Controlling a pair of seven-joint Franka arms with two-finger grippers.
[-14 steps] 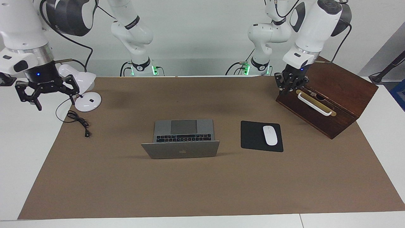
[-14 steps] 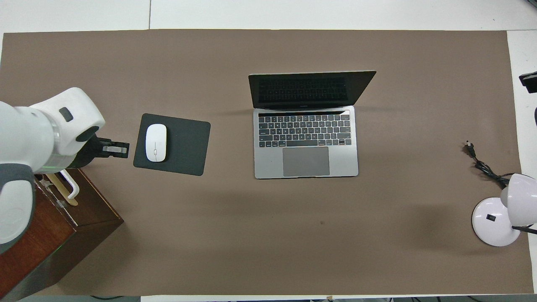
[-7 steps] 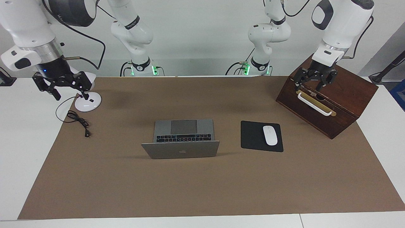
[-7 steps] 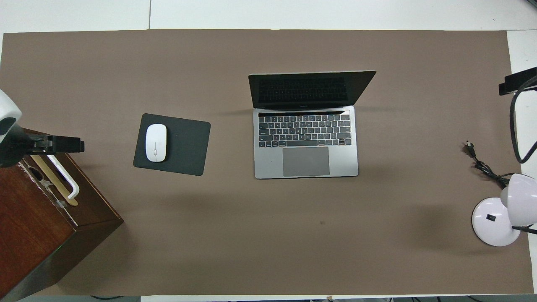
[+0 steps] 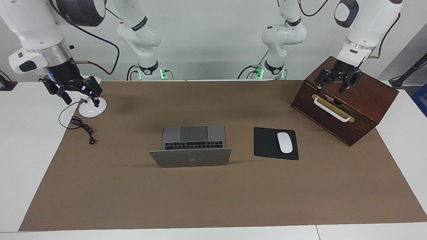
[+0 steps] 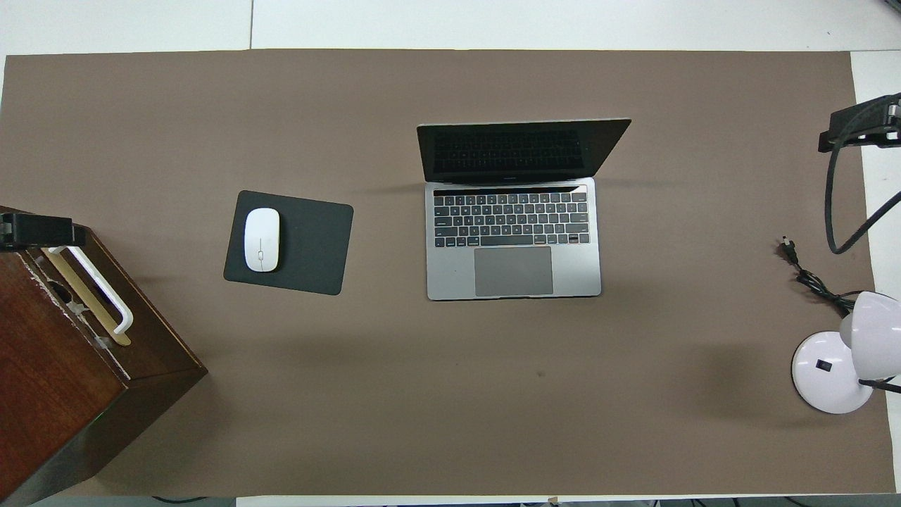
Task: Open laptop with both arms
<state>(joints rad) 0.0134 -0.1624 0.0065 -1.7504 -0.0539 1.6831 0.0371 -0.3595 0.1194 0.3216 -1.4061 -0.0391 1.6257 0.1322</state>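
The silver-grey laptop (image 5: 191,159) stands open in the middle of the brown mat, its lid upright with the apple logo facing away from the robots. Its dark screen, black keys and grey trackpad (image 6: 513,270) show from above. Neither gripper touches it. My left gripper (image 5: 334,87) hangs open and empty over the top of the wooden box, at the left arm's end of the table; only its black tip (image 6: 35,231) shows from above. My right gripper (image 5: 81,99) hangs open and empty beyond the lamp, at the right arm's end.
A dark wooden box (image 5: 353,110) with a white handle (image 6: 98,289) sits at the left arm's end. A white mouse (image 5: 284,142) lies on a black mouse pad (image 5: 267,143) between box and laptop. A white desk lamp (image 6: 838,366) and its black cord (image 5: 83,128) sit at the right arm's end.
The left arm has drawn outward from the mat. The left gripper rose from the box's front edge to over its top and spread wider. The right gripper moved a little inward.
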